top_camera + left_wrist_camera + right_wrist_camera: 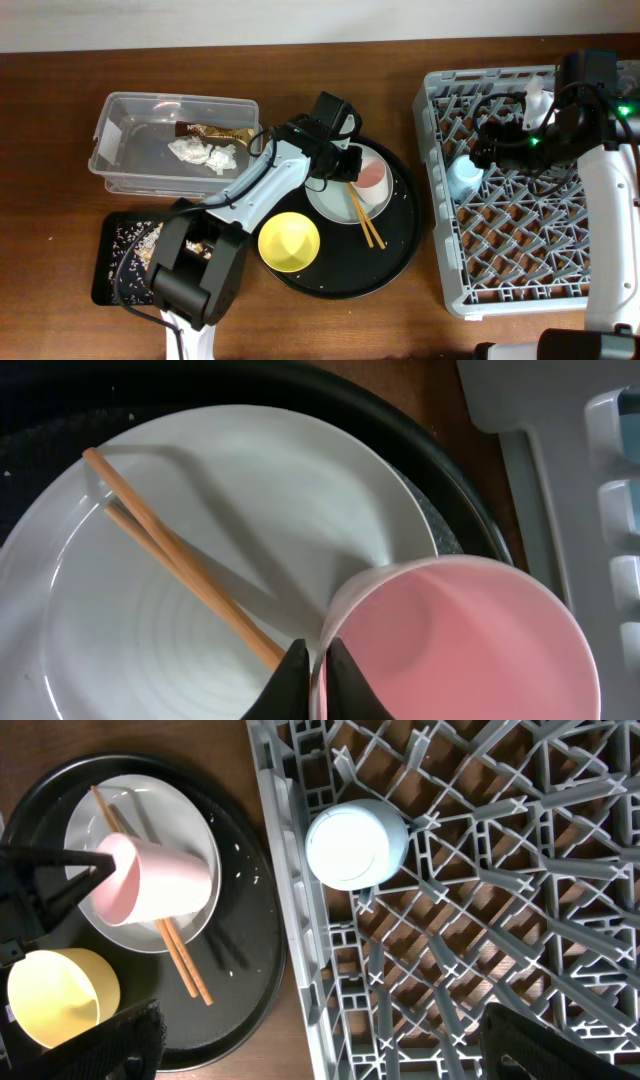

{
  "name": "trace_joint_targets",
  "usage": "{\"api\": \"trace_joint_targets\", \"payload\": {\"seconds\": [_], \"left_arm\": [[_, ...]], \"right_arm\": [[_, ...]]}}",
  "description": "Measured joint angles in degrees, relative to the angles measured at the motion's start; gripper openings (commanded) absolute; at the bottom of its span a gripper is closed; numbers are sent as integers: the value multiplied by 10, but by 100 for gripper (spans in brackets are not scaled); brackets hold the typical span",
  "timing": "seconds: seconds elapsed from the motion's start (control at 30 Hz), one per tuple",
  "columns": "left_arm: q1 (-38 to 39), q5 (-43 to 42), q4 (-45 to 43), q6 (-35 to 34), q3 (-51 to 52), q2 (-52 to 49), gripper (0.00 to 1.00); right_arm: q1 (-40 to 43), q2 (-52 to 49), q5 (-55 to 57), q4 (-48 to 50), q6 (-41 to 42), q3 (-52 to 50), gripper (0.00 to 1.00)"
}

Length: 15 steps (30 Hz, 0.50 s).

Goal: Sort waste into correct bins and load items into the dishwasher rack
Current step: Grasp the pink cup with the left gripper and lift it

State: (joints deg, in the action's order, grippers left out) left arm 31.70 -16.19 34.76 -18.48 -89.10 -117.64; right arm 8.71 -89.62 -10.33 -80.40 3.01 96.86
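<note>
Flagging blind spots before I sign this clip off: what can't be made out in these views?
Black tray: overhead, right part under the left arm and its base.
Chopsticks: left wrist, lower ends behind the pink cup.
Right gripper: right wrist, fingertips cut off by the bottom edge.
Rack: overhead, right side covered by the right arm.

The left gripper (pixel 314 678) pinches the rim of the pink cup (pixel 460 645), one dark tip outside the rim and one inside (only the tips show). The cup's open mouth spreads to the claw's right, overlapping the pale round plate (pixel 200 510). The chopsticks (pixel 180 565) slant from beside the claw up and leftward across the plate. Beyond the plate curves the round black tray (pixel 380 410), and the grey rack (pixel 570 490) stands far right.
</note>
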Motion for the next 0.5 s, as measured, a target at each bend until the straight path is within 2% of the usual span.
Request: {"api": "trace_joint_targets", "payload": {"seconds": [0.13,0.23,0.33,0.5], "left_arm": [[0,-8,1,0,-5,0,7],[-2,-42,5,0,-34,0,1],[-11,-84,12,0,-60,17,1],[-83,-252,16,0,-75,98,1]], "right_arm": [[0,0,0,0,0,0,98],[0,0,0,0,0,0,98],[0,0,0,0,0,0,98],[0,0,0,0,0,0,98]]}}
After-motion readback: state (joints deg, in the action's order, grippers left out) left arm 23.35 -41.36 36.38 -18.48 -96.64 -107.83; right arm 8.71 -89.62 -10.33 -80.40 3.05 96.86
